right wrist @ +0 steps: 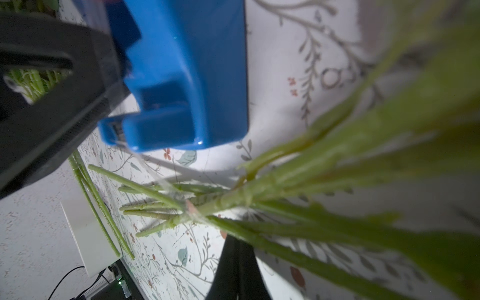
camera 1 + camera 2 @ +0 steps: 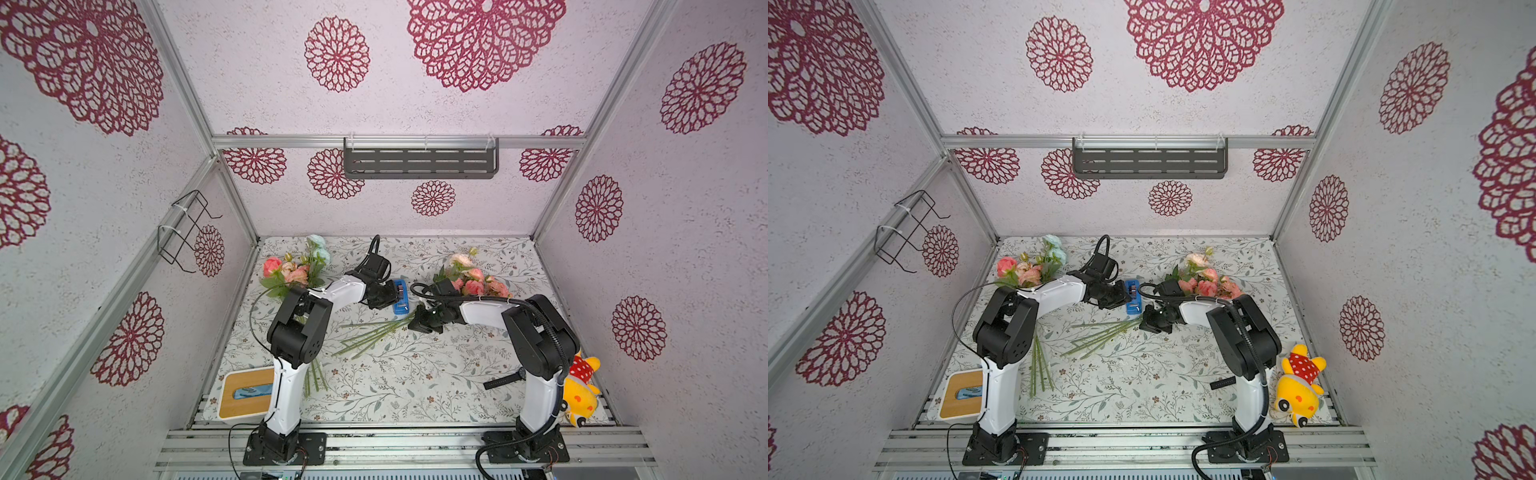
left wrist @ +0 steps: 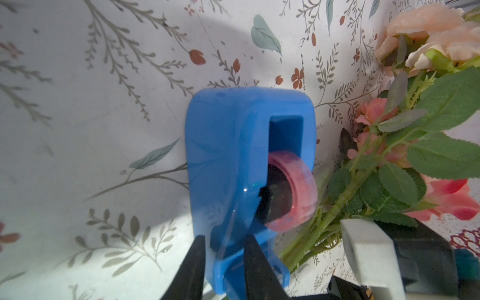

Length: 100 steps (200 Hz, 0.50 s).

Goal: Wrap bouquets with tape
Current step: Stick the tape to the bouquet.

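The left pincer is part open at the narrow end of the blue tape dispenser (image 3: pixel 228 145), a clear strip (image 1: pixel 162 178) running from the dispenser to the bouquet stems (image 1: pixel 233 200) just beyond the closed right pincer (image 1: pixel 236 249). Wrapping looks underway, and winding the strip round should come next. A second bouquet (image 2: pixel 297 268) lies farther off.

Blue tape dispenser (image 2: pixel 400 297) between left bouquet (image 2: pixel 297 268) and right bouquet (image 2: pixel 471 279), strip (image 1: pixel 166 183) perhaps on stems (image 1: pixel 246 200)

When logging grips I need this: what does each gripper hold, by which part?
The left gripper holds nothing; it is part open by the tape's narrow end. The right gripper is shut by the bouquet stems; a grip cannot be told.
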Motion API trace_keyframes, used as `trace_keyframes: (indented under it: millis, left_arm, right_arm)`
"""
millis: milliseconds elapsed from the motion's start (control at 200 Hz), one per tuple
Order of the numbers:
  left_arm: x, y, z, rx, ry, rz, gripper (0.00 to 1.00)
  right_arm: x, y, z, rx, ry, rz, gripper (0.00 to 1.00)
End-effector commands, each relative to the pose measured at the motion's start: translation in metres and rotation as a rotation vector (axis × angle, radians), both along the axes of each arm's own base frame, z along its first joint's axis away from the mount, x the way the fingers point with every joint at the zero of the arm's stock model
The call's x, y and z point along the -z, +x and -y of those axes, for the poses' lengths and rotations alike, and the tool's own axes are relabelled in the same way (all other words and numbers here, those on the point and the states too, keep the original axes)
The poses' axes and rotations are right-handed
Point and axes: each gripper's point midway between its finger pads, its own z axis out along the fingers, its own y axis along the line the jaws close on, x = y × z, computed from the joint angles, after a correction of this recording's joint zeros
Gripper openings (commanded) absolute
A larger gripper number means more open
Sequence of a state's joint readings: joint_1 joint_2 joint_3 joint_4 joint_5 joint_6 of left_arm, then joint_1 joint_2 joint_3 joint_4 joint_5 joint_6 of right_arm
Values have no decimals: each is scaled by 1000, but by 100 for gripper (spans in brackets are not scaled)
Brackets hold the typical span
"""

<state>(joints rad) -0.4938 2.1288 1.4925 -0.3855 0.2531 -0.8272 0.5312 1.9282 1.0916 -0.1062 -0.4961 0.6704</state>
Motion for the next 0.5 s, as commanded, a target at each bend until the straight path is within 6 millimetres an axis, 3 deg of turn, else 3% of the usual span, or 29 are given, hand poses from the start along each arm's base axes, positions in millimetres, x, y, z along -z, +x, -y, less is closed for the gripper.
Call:
trace_keyframes:
  millis: [0,495]
  left_arm:
    - [-1,0,-14,-35,47,11,29]
    - [-15,3,-22,-61,41,48,30]
  right_arm:
    - [17,-21,15,-13,-103,-71,2]
    - [14,-30,20,-43,-152,-68,15]
